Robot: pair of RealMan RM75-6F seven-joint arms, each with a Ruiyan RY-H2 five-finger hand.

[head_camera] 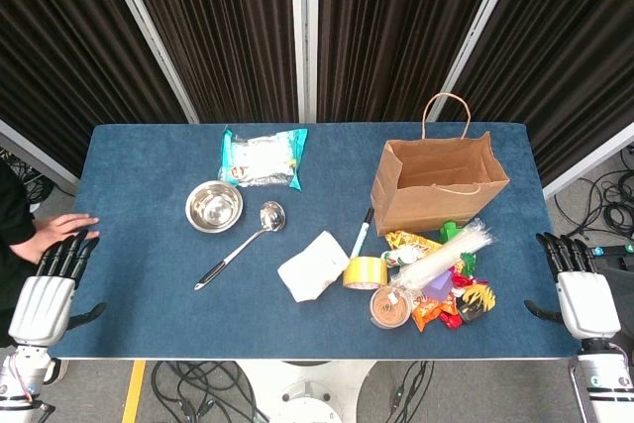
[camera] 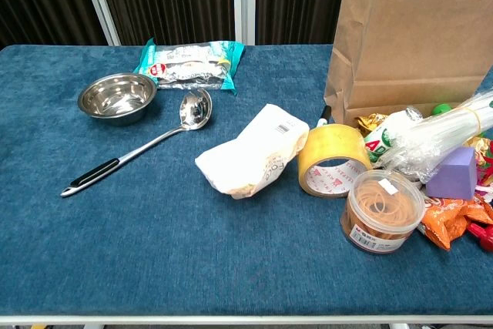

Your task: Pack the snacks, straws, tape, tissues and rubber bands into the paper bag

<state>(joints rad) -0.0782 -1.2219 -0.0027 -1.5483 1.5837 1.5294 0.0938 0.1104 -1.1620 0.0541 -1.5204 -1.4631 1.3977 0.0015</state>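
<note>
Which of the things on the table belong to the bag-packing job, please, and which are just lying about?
For the job: paper bag, tape roll, tissue pack, tub of rubber bands, bundle of straws, snack packets.

Lying about: steel bowl, ladle, teal foil packet, purple block, pen.

Bag at the back right, clutter in front of it

The paper bag (head_camera: 439, 185) stands on the tabletop (head_camera: 139, 304); before it lie straws (head_camera: 443, 255), tape (head_camera: 365, 271) and the rubber-band tub (head_camera: 390, 306). The tissues (head_camera: 314, 266) lie left of the tape, the ladle (head_camera: 241, 244) and bowl (head_camera: 214, 206) further left.
</note>
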